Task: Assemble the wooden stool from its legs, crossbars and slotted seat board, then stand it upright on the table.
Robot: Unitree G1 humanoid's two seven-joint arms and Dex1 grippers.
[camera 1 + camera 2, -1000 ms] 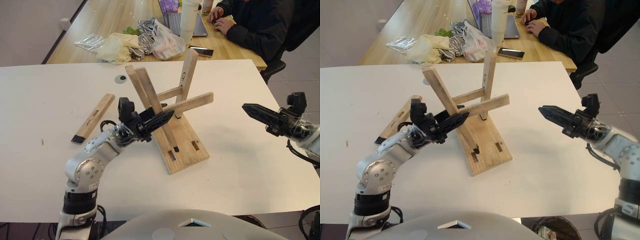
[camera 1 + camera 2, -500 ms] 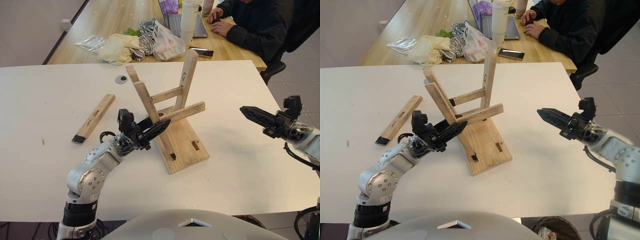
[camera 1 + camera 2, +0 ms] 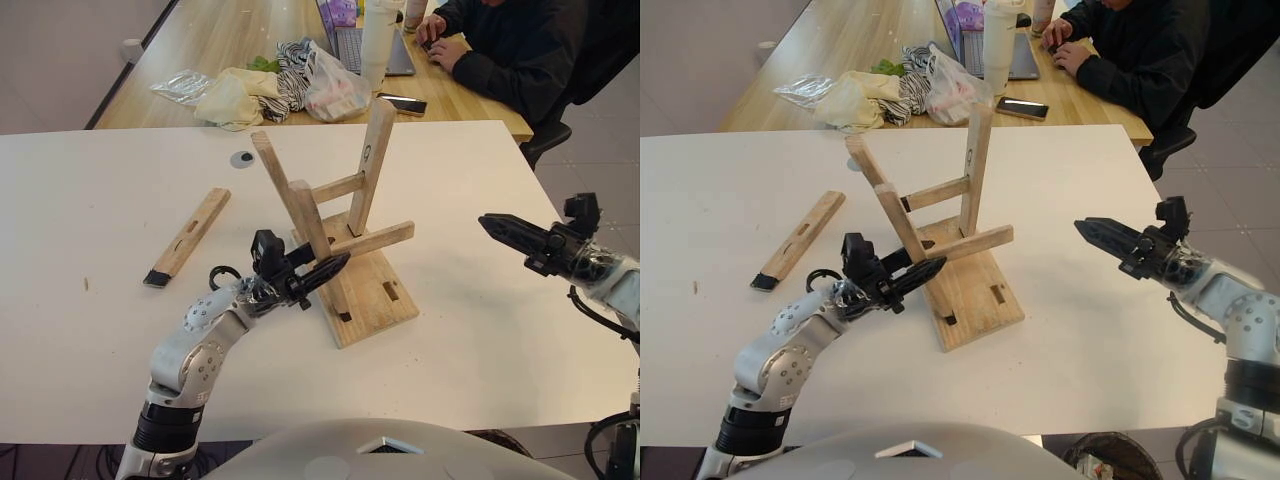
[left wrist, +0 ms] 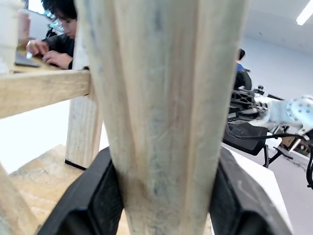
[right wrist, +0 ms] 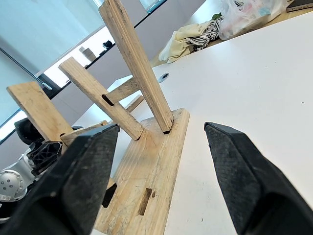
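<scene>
**Current state.** The left hand is clamped on the lower part of the front pale wooden leg. In the left wrist view, its black fingers press on opposite faces of that leg. The right hand hovers on the robot's right, well apart from the assembly, with its fingers partly open and nothing held.

**Location of parts.**
- The flat slotted wooden seat board lies on the white counter.
- A tall near-upright leg and a leaning rear leg stand on the board, joined by an upper crossbar.
- A lower crossbar runs from the front pale wooden leg to the right, its far end free.
- A loose slotted wooden bar with a dark end lies flat on the counter, well apart to the left.

**Hazards.**
- Nothing pins the seat board, and the counter looks smooth. A sideways push on the gripped leg will likely slide or tip the board instead of seating the leg.
- You cannot tell whether the foot of the gripped leg sits in its slot. Forcing it down at a lean may jam it in the rectangular opening.
- Twisting the gripped leg may lever the crossbars out of their mortises and collapse the frame.

**Materials.** All parts are raw, square-section timber with a matte finish, visible grain and crisp edges. Expect the timber to be rigid, to grip well in the pads and to bind in tight slots.
</scene>
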